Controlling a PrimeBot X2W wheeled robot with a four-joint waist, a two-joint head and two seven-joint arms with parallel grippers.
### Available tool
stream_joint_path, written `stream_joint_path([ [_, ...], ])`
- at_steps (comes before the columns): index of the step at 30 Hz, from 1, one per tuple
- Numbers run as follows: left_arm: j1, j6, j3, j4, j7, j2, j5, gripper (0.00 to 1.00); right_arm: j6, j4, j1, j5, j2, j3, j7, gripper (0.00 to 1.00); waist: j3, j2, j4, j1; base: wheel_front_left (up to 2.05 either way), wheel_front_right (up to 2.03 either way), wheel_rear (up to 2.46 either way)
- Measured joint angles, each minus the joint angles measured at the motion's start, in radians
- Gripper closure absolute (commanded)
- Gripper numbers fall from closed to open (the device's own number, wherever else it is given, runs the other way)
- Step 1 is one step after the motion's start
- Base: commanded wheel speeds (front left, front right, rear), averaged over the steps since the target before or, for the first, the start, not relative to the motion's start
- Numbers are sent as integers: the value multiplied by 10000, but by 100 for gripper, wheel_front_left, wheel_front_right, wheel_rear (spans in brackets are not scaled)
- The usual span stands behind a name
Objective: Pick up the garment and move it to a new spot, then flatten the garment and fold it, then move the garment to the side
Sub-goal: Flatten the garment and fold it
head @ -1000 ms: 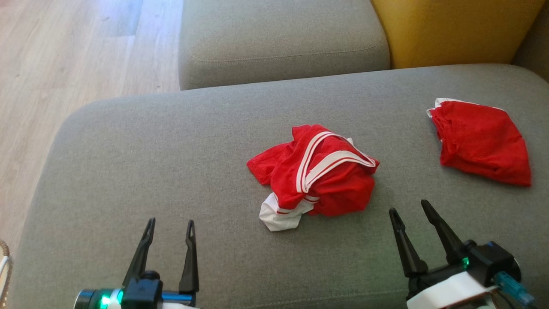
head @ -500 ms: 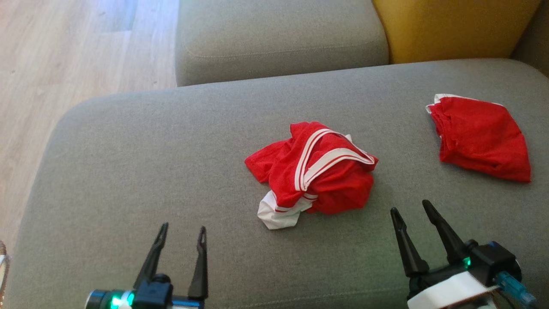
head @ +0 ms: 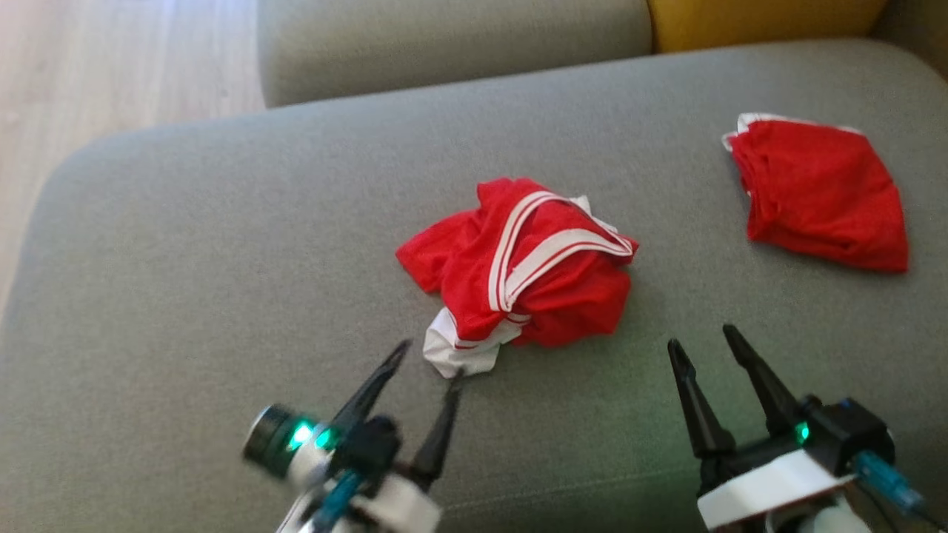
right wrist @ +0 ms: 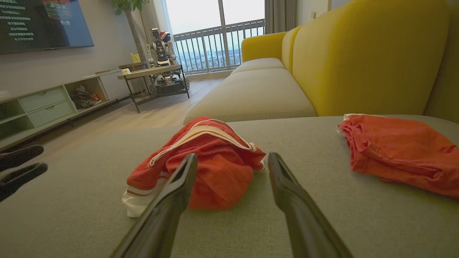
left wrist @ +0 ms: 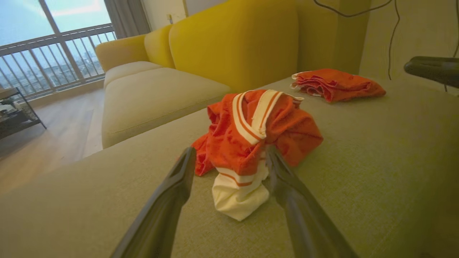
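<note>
So the garment is a red, mesh-looking thing with white stripe trim, scrunched into a lumpy heap — not flat at all. A white hem bit with a thin red line pokes out at its near-left bottom. It sits loose about midway across the grey cushion.

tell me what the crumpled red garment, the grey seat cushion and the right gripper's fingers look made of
Crumpled red garment: soft, thin knit or mesh fabric, matte; it bunches in loose folds, with white striped trim.
Grey seat cushion: woven upholstery cloth, matte, with a fine visible weave.
Right gripper's fingers: rigid dark plastic by the look, slightly glossy; metal can't be ruled out.
</note>
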Motion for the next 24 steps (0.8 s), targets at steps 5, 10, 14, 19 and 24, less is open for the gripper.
stream_joint_path([
  [5, -1427, -433, -650, 932, -2, -359, 261, 0, 0, -113, -457, 0, -2, -6, 0, 0, 612, 0, -191, 1, 0, 0, 0],
  [10, -2484, -489, -853, 1850, -2, -518, 313, 0, 0, -169, -906, 2, -2, -2, 0, 0, 1177, 0, -425, 2, 0, 0, 0],
  [14, -2953, -545, -1032, 2408, -2, -562, 311, 0, 0, -174, -995, 63, 0, -2, 0, 0, 1520, 0, -615, 1, 0, 0, 0],
  [19, -3437, -504, -1104, 2713, -2, -598, 309, 0, 0, -205, -1267, 138, -2, -25, 0, 0, 1878, 0, -764, 1, 0, 0, 0],
  [24, -3702, -328, -1080, 2763, -2, -600, 293, 0, 0, -224, -1322, 165, -2, -19, 0, 0, 2060, 0, -815, 0, 0, 0, 0],
])
